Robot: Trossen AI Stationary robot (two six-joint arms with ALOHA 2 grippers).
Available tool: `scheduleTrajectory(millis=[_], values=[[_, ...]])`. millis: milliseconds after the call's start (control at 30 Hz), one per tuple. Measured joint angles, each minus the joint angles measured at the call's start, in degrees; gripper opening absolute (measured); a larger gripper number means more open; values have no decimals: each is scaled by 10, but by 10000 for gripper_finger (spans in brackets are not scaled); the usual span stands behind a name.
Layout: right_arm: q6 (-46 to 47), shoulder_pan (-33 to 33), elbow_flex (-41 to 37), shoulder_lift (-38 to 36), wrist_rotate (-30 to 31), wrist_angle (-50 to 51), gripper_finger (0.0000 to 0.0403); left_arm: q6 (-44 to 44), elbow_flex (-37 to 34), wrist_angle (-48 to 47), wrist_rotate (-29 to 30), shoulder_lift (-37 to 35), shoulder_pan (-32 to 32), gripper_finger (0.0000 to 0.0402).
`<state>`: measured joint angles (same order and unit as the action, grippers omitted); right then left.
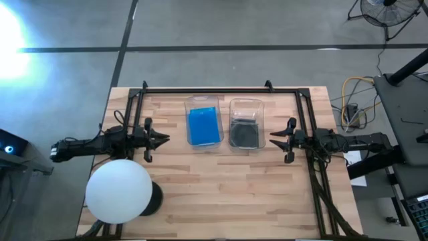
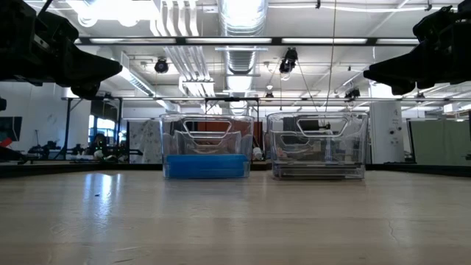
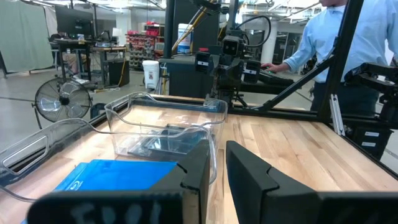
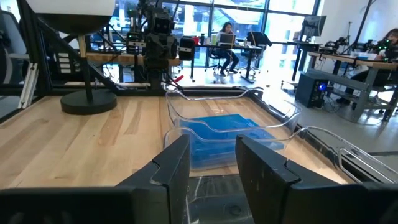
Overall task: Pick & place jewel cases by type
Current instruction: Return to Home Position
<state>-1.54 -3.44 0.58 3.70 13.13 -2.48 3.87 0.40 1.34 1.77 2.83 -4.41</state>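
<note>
Two clear bins stand side by side at the middle of the table. The left bin [image 1: 204, 124] holds bright blue jewel cases [image 1: 204, 127], which also show in the low view [image 2: 206, 165]. The right bin [image 1: 245, 124] holds dark glossy jewel cases [image 1: 245, 134], lying flat on its floor [image 2: 318, 172]. My left gripper [image 1: 165, 138] hovers left of the blue bin, empty, with a narrow gap between its fingers [image 3: 217, 180]. My right gripper [image 1: 271, 141] hovers right of the dark bin, open and empty [image 4: 212, 180]. Both point at the bins.
A big white ball [image 1: 119, 191] on a dark stand sits at the table's near left. A black frame [image 1: 221, 90] runs along the far edge and down both sides. Bare wood lies in front of the bins. People show in the room beyond.
</note>
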Motion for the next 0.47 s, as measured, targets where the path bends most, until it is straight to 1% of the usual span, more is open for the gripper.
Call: scheduleTrajectory(millis=[467], values=[[0,0,0,0,0,0,136,0,0,0,0,0,0,37]])
